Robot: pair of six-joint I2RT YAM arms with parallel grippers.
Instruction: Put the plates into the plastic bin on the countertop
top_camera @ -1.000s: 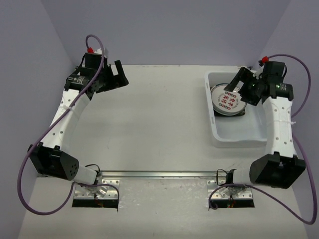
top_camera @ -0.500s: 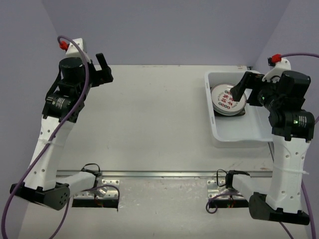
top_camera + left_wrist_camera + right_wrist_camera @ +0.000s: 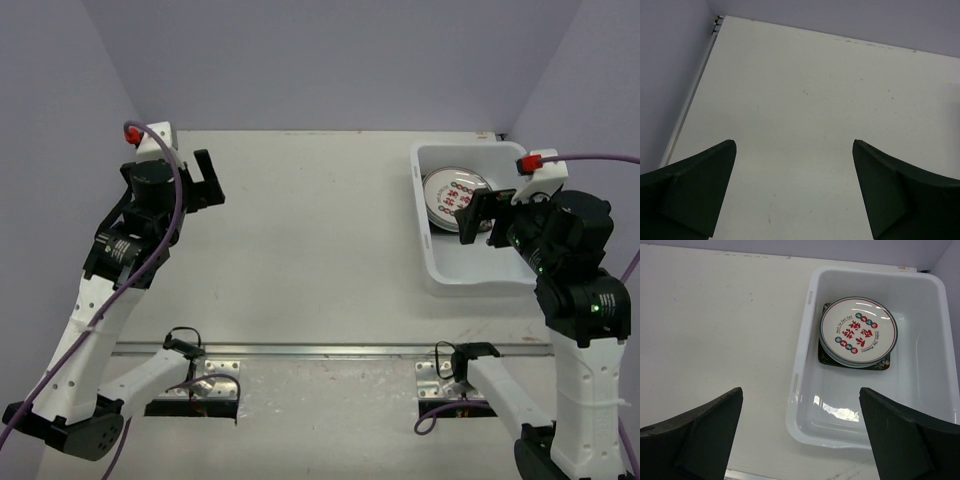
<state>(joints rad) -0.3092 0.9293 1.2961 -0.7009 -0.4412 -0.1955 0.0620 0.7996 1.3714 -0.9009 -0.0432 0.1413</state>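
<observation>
A robotics lab cell. Plain lilac walls [image 3: 330, 60] enclose an off-white countertop [image 3: 320, 250] with a metal rail [image 3: 320, 350].

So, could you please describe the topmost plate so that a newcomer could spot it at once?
Find the white plastic bin at the far right of the countertop; a stack of plates sits in its far half. The topmost plate is round and white with a teal rim, a red ring and red characters, unlike the square black floral dish beneath the stack.
</observation>
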